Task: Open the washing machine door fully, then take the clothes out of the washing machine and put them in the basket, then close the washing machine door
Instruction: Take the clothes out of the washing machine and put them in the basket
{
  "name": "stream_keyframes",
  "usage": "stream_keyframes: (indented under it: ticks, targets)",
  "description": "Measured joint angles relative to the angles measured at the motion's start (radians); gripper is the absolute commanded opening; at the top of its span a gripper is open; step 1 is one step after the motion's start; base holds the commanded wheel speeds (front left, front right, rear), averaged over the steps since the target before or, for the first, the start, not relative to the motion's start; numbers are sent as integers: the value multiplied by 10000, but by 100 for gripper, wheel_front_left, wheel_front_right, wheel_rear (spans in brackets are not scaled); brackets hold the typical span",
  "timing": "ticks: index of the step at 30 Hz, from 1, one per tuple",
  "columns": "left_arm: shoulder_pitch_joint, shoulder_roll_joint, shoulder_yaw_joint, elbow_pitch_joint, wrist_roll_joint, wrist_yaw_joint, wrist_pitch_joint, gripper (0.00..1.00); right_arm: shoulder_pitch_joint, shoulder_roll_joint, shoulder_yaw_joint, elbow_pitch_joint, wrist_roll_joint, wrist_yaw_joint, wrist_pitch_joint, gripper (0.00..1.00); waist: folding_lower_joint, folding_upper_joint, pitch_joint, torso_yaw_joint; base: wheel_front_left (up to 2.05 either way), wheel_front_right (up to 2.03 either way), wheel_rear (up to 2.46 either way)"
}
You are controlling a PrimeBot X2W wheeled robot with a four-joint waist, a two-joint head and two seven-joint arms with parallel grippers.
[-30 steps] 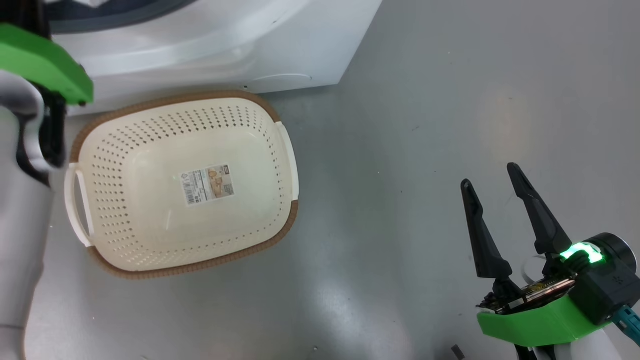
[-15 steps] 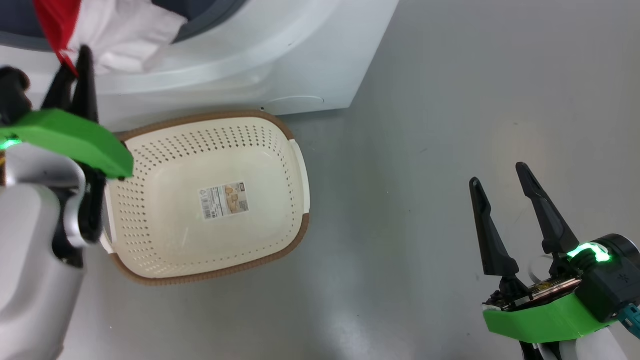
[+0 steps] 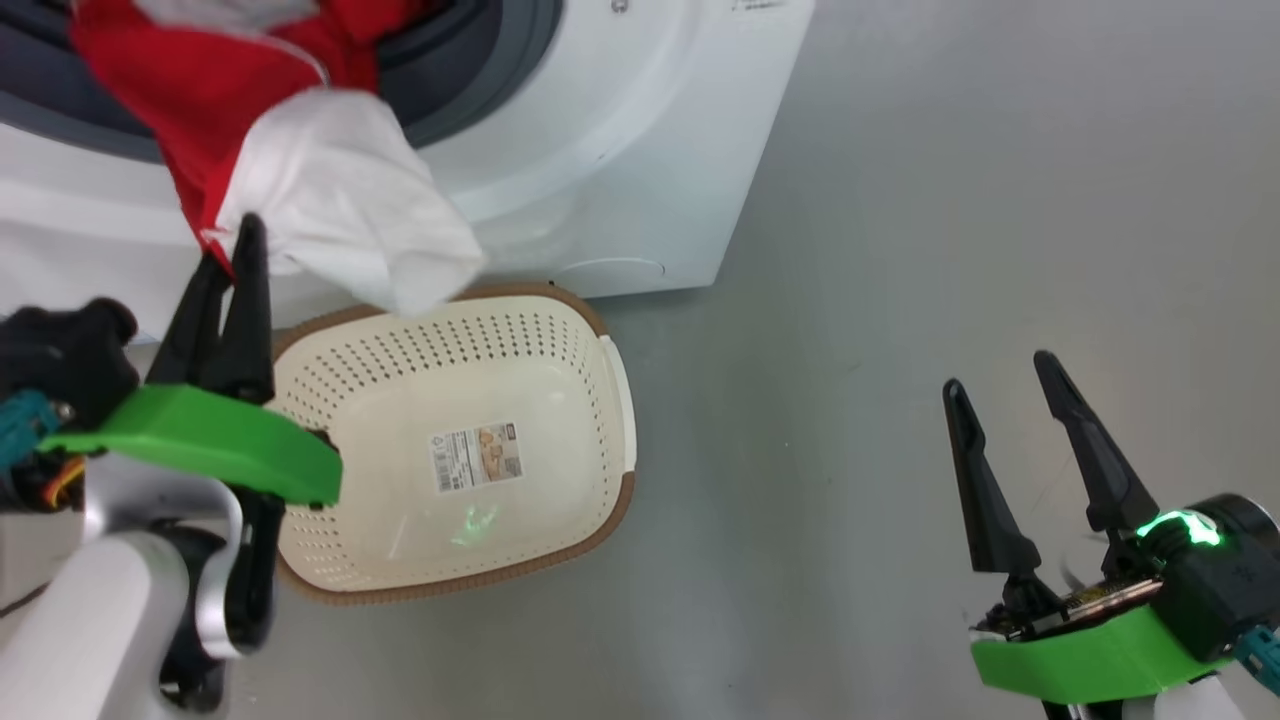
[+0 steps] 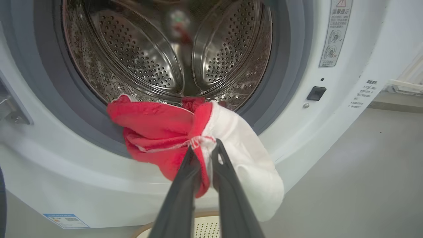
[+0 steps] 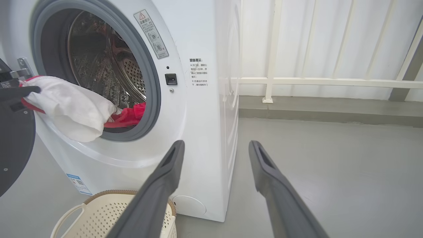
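My left claw [image 3: 232,250] pinches the clothes [image 3: 300,190] and has just pulled them half out of the washing machine [image 3: 640,150]. The basket [image 3: 565,400] waits just below that claw for the drop. My right claw [image 3: 998,372] is wide, empty.

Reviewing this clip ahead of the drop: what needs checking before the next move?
1. Grip: left claw shut on the clothes, ok.
2. Exit: clothes clear of the washing machine, not ok; red end lies in its opening.
3. Target: basket below the clothes, nothing in it, ok.
4. Path: washing machine door open, ok; fully, cannot tell.
5. Other arm: right claw open, apart from the basket, ok.
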Motion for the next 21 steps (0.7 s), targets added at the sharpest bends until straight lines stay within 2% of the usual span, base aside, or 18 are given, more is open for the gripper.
stream_keyframes:
  ticks: [9, 16, 21]
  targets:
    - [889, 339, -54, -1891, 527, 846, 222, 0, 270, 2, -10, -33, 0, 0, 100, 100, 0, 0, -613, 66, 0, 0, 0]
    - [1034, 644, 8, -3020, 809, 1273, 476, 0, 464, 2, -52, -125, 0, 0, 192, 100, 0, 0, -952, 84, 0, 0, 0]
    - [1354, 702, 36, -3271, 849, 1381, 566, 0, 624, 4, -13, -184, 0, 0, 234, 100, 0, 0, -1008, 102, 0, 0, 0]
